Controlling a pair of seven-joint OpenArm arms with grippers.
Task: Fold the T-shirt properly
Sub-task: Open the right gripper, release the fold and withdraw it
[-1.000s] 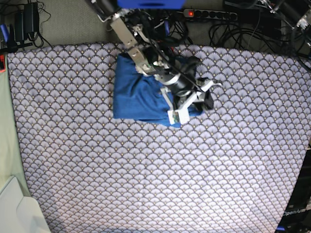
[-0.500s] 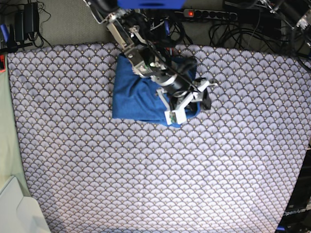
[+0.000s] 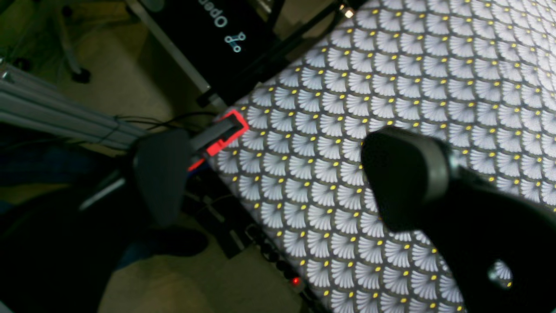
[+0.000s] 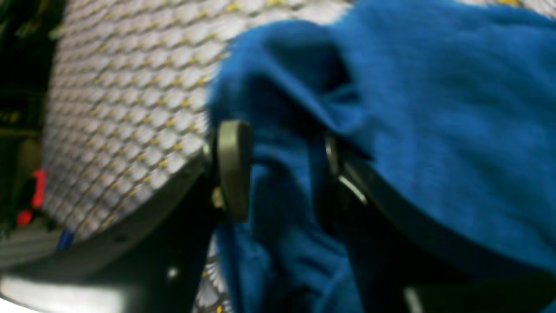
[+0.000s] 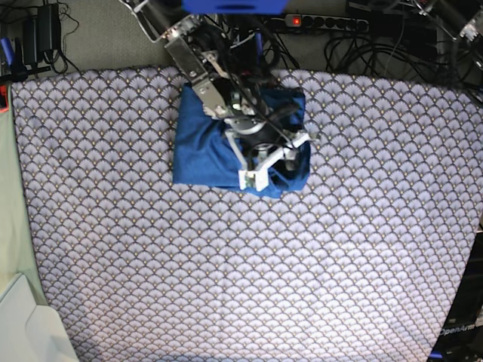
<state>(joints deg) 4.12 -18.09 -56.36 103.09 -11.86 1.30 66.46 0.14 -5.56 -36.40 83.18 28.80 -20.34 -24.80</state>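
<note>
A: Status of the plain medium-blue knit T-shirt (image 5: 207,143)?

B: It lies as a compact folded bundle on the grey scallop-patterned tablecloth (image 5: 241,271), near the cloth's far edge and a little left of its middle. Against the frames from a second ago, the flap at the bundle's right end is drawn further in over the stack; the dark bit that poked out past that end no longer shows.

A: Meaning for the fold?

B: My reading: the last tuck is going down and the package is nearly closed. The right end still looks lumpy, so I'd call it late stage, not finished.

A: Orientation?

B: Long axis runs roughly along the tablecloth's far edge, left to right in the base view. Left end is square and flat; right end is the rounded, bunched one. Collar and hem can't be told apart.

A: Right gripper (image 4: 278,174)?

B: Directly over the shirt's right end. Wrist view shows its jaws partly apart with a fold of blue fabric between them, and they have widened over the last second. Whether it still pinches the cloth or has let go, I cannot tell.

A: Left gripper (image 3: 269,178)?

B: Well away from the shirt, at a corner of the tablecloth, jaws spread wide, holding nothing.
</note>
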